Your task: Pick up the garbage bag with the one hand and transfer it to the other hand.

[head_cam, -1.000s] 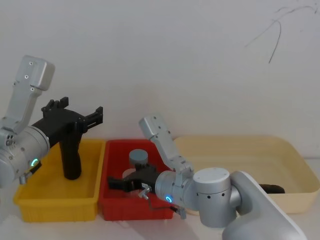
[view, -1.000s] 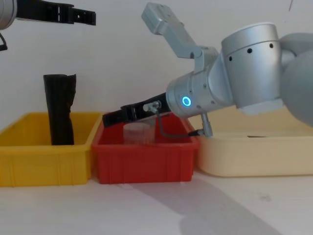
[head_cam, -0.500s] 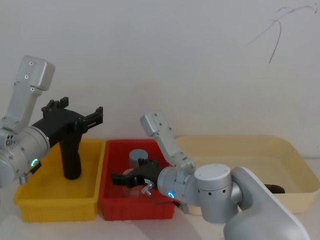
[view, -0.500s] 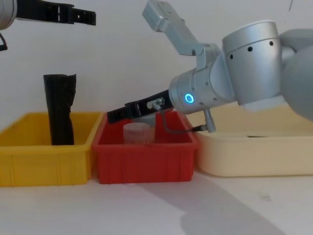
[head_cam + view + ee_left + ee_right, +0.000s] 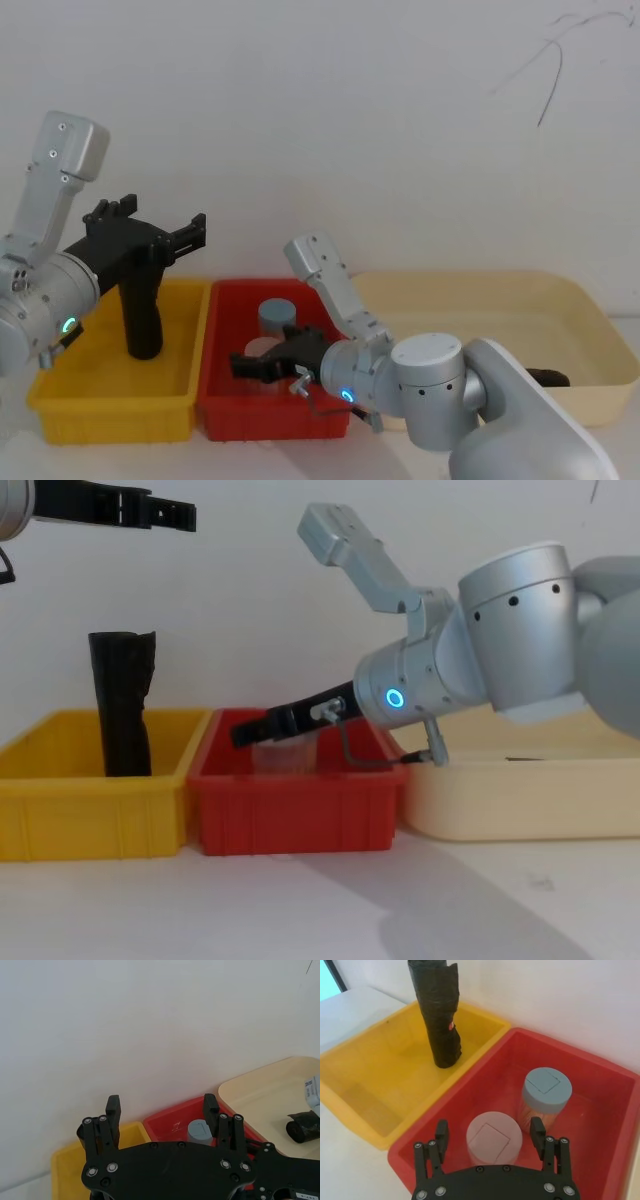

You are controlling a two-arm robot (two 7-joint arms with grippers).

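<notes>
The garbage bag [image 5: 546, 378], a smooth black roll, lies in the cream tray [image 5: 585, 405] at the right; the left wrist view also catches the garbage bag [image 5: 302, 1128]. My left gripper [image 5: 156, 221], on the green-lit arm, hangs open and empty high above the yellow bin [image 5: 110, 405], far from the bag. Its fingers [image 5: 113, 1106] spread wide around the left gripper's midpoint [image 5: 161, 1105]. My right gripper [image 5: 489, 1127], on the blue-lit arm, stands open over the red bin [image 5: 600, 1065], above a pale-lidded jar [image 5: 493, 1137]. From the chest, the right gripper [image 5: 241, 736] dips into the red bin [image 5: 290, 815].
A ragged-topped black roll [image 5: 141, 315] stands upright in the yellow bin [image 5: 90, 815]. A grey-lidded jar [image 5: 546, 1089] stands beside the pale-lidded one in the red bin. The three containers sit side by side against the white wall.
My right gripper has drawn slightly to the right and dropped lower into the red bin. The left arm has not moved.
</notes>
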